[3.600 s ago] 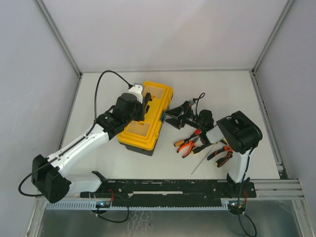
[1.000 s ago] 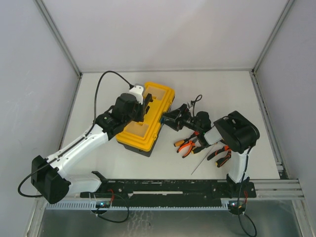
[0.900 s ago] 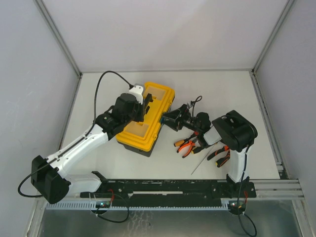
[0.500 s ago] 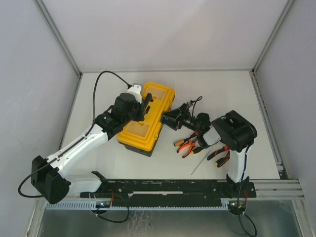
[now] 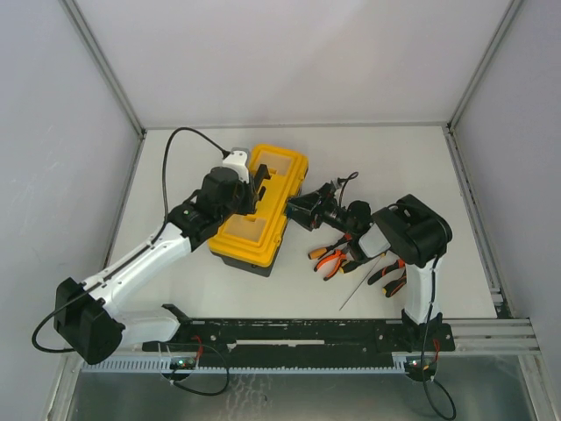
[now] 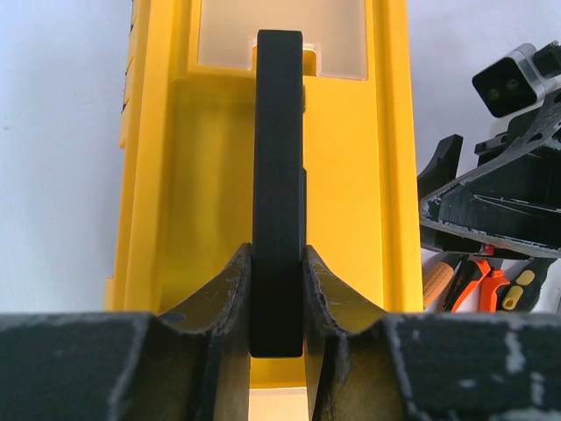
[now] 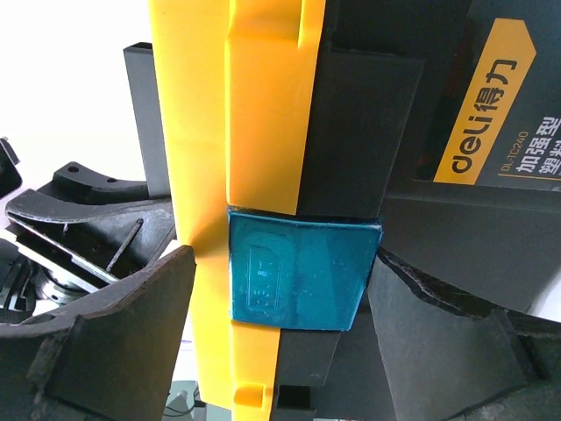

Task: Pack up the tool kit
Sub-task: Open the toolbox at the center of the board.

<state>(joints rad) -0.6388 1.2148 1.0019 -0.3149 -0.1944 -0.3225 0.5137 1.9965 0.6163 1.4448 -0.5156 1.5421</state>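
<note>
Squarely, the handle (image 6: pixel 279 132) sits clamped in left pincer (image 6: pixel 278 294).

Bright diffuse light, faint soft shadows; table (image 7: pixel 70 26) blown white in right wrist view

Left tool (image 6: pixel 278 267) clamped narrow, right tool (image 7: pixel 285 303) spread wide, both arms extended inward.

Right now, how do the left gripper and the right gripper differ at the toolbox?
The left gripper is shut on the black handle atop the yellow lid; the right gripper is open, straddling the teal latch. The left gripper's jaws stand narrow, the right gripper's wide. Both are at the same toolbox, whose lid is down.
</note>
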